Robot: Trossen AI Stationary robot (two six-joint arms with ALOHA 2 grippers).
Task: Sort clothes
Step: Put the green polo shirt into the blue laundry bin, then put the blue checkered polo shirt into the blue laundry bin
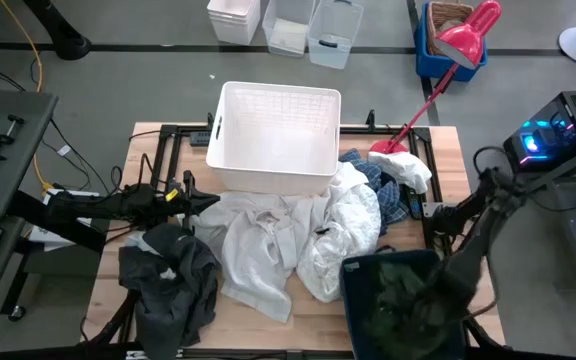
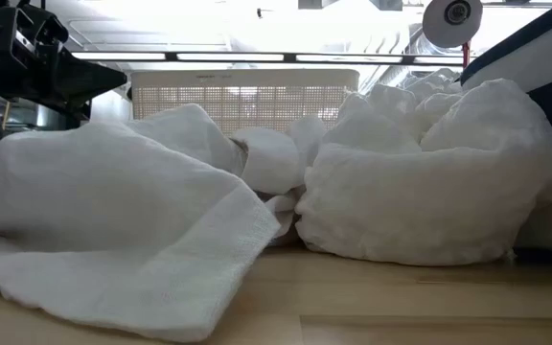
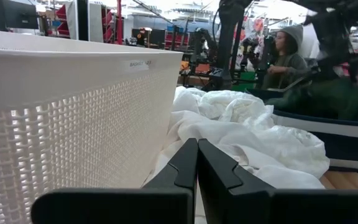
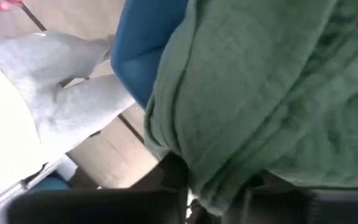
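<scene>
The left gripper (image 1: 206,200) hovers low over the worktop (image 1: 313,312) just in front of the white basket (image 1: 278,135), at the near left corner of it, and in the left wrist view its jaws are pressed together with nothing between them, the basket wall close on one side and the white garment (image 3: 253,134) heaped beyond. The right gripper (image 1: 438,285) is over the dark navy bin (image 1: 353,290) at the near right of the worktop, and in the right wrist view its jaws are pinching a fold of the dark green garment (image 4: 272,93), which hangs bunched over the bin's blue edge; in the high view that green cloth (image 1: 403,285) fills the bin. The rest of the clothes lie loose across the worktop: a charcoal grey garment (image 1: 173,275) crumpled at the near left, a cream garment (image 1: 258,250) spread in the middle, the white garment (image 1: 343,235) piled just beside it and touching the bin, and a navy-and-white plaid piece (image 1: 383,190) behind, partly under another white garment (image 1: 403,168) at the basket's right. A person in a grey hood (image 3: 284,53) sits in the room beyond
</scene>
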